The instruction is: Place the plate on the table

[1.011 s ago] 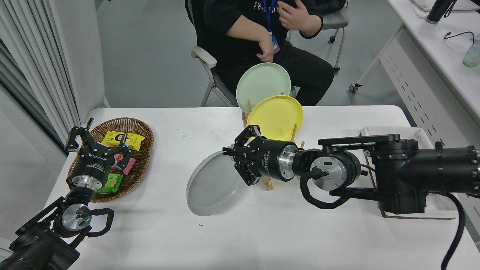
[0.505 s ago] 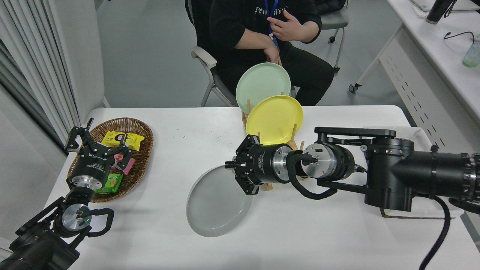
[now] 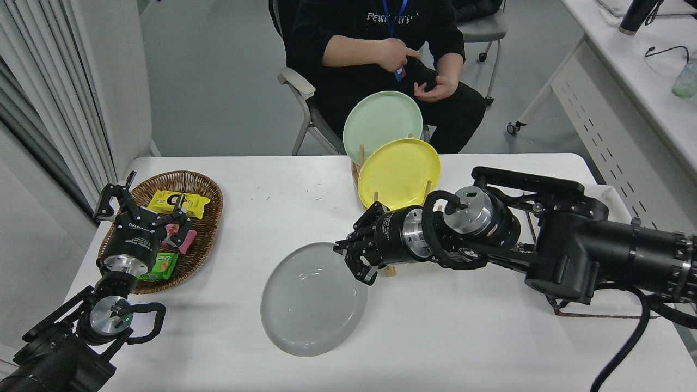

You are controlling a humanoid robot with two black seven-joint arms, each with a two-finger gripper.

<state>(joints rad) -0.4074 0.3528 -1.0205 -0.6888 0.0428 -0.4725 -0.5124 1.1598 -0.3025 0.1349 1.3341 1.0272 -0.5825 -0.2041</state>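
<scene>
Above the tabletop (image 3: pixel 435 337), the plate (image 3: pixel 313 299) is now held nearly flat, lowered from its tilt, right claw (image 3: pixel 356 256) still clamping its rim; release remains.

No print reads clearly: white lettering on the left gripper (image 3: pixel 126 202) and on the right gripper (image 3: pixel 356 256) is too small to make out.

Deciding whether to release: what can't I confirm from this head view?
- Whether the plate is fully flat: part of its rim is under the right end effector.
- Whether that end effector grips the rim: contact is hidden by its own fingers.
- The wooden rack base, behind the arm.
- Snack labels in the basket: too small.
</scene>
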